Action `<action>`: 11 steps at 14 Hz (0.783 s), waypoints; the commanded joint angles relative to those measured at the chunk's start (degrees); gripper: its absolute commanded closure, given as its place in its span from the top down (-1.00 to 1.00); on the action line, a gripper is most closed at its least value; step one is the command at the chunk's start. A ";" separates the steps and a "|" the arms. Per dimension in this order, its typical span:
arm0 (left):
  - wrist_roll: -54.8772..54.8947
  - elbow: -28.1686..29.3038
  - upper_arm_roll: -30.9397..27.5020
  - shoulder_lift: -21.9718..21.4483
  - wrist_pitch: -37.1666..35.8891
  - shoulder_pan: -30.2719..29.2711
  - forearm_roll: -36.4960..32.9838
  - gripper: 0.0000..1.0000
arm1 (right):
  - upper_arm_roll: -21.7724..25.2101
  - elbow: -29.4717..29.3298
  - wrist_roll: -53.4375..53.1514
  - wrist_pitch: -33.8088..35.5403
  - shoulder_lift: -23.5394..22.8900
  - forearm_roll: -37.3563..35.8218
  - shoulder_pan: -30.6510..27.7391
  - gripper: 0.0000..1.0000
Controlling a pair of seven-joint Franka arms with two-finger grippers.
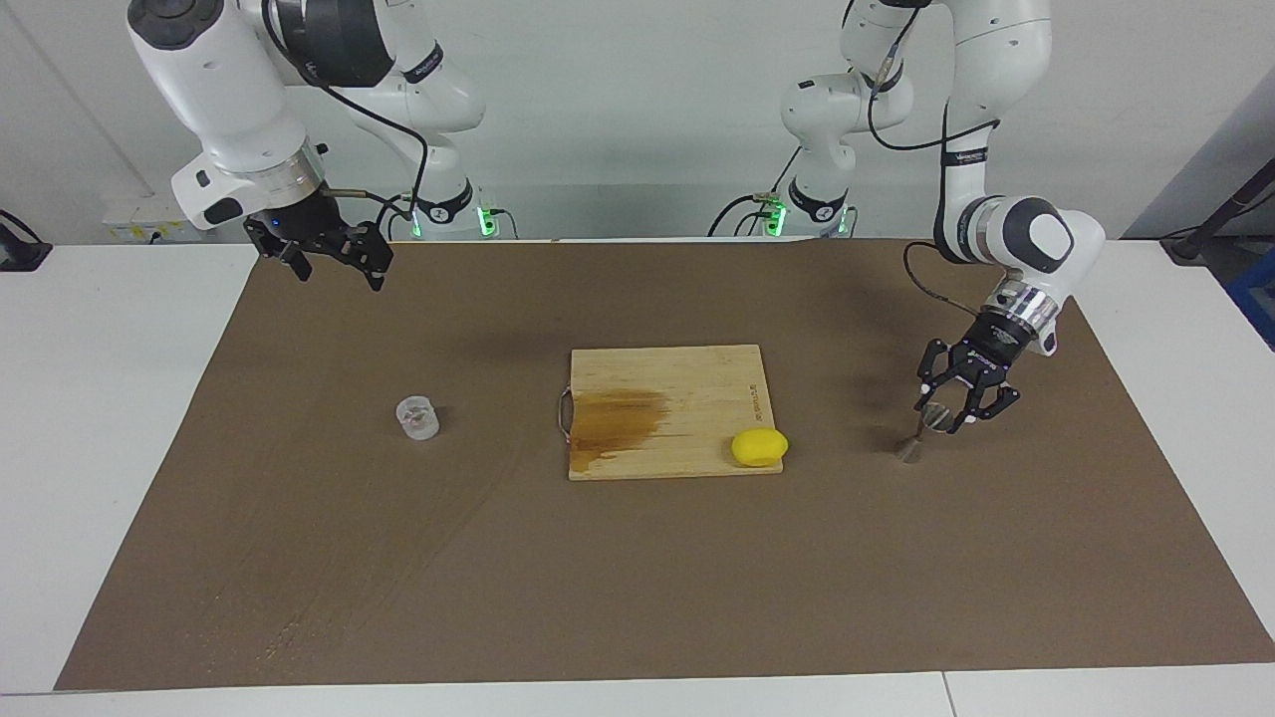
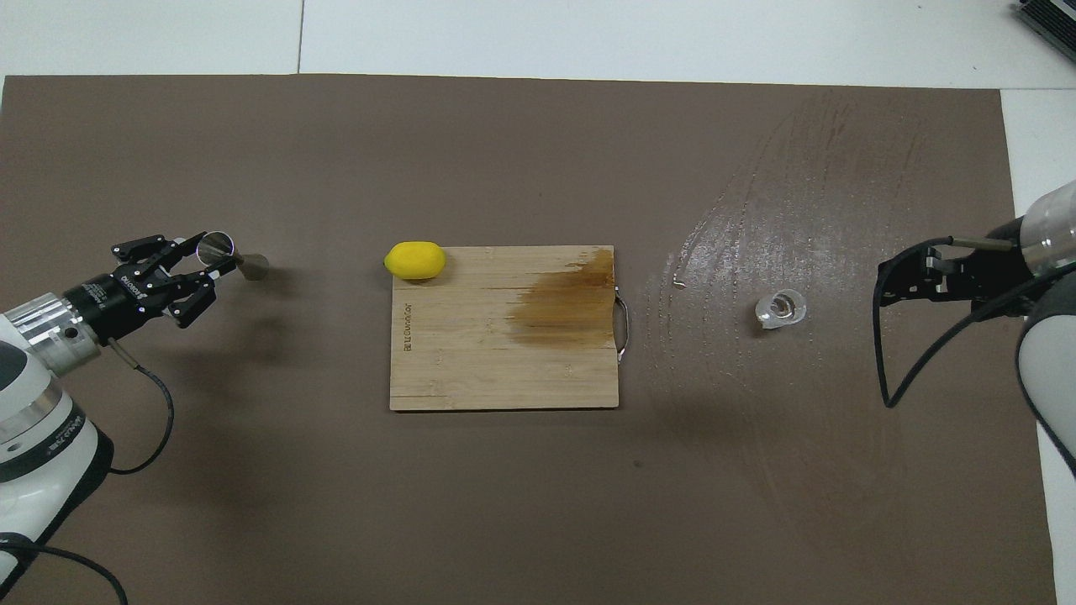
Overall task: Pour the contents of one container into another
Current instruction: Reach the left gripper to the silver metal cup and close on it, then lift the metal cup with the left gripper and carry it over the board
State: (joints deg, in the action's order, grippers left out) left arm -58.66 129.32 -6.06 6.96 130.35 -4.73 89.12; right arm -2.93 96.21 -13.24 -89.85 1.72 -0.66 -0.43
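A plain pale wall (image 1: 637,110) rises past a white table (image 1: 110,418) covered by a wide brown mat (image 1: 637,578).

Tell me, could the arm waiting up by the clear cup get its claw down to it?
Probably yes. The right claw hangs open in the air, and the clear cup stands alone on the brown mat with nothing beside it.

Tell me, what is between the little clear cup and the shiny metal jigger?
Between the small clear cup and the silvery hourglass-shaped metal jigger lies the stained wooden cutting board, with a yellow lemon at its corner. Both views show it.
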 commanded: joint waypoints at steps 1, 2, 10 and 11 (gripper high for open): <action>2.76 0.32 -0.18 0.15 -0.01 1.04 1.67 -1.00 | -0.32 1.00 0.06 -0.59 1.00 1.10 -0.72 1.00; 2.50 0.14 -0.18 0.15 -1.14 1.04 2.28 -1.00 | -0.32 1.00 -0.03 -0.59 1.00 1.10 -0.72 1.00; -6.90 -5.30 -0.09 -2.04 -9.86 8.57 2.46 -1.00 | -0.32 1.09 0.06 -0.59 1.00 1.10 -0.72 1.00; -7.78 -6.44 -0.09 -1.96 -9.42 10.68 2.63 -1.00 | -0.32 1.09 0.06 -0.59 1.00 1.10 -0.72 1.00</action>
State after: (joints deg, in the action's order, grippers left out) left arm -63.67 124.54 -5.50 5.94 120.01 1.69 90.54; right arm -2.93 96.21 -13.24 -89.85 1.72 -0.66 -0.43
